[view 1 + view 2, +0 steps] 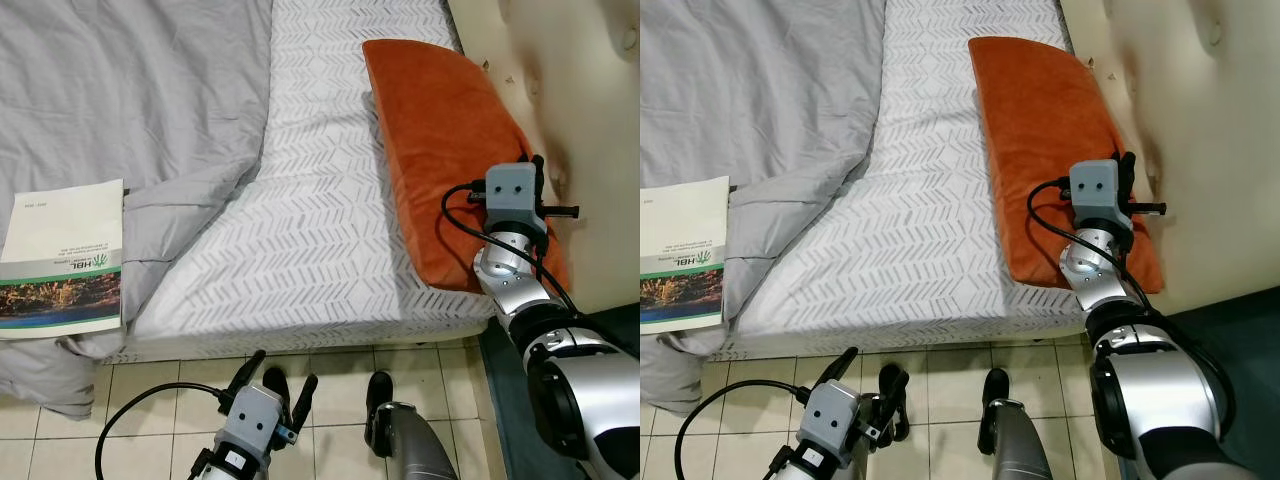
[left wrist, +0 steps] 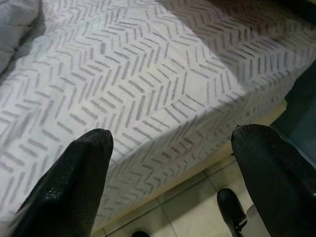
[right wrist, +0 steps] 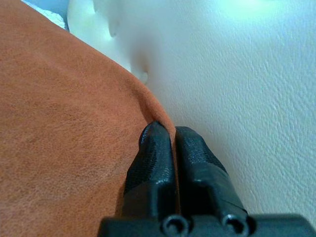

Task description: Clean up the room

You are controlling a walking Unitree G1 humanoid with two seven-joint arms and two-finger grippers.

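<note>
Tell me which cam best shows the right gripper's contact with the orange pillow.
Right wrist view: the right gripper has its fingers pressed together at the edge of the orange pillow, beside the cream headboard. Both eye views show the wrist over the pillow, with the fingertips showing just past the camera housing. Left wrist view shows patterned sheet.

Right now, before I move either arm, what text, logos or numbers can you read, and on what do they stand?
"HBL", upside down from the head camera, with a small green logo beside it: on the white cover of the booklet lying on the grey blanket.
Smaller lines under "HBL" and a short line near the cover's far corner: too small to read.
The orange pillow, patterned sheet and both arms carry no readable text.
</note>
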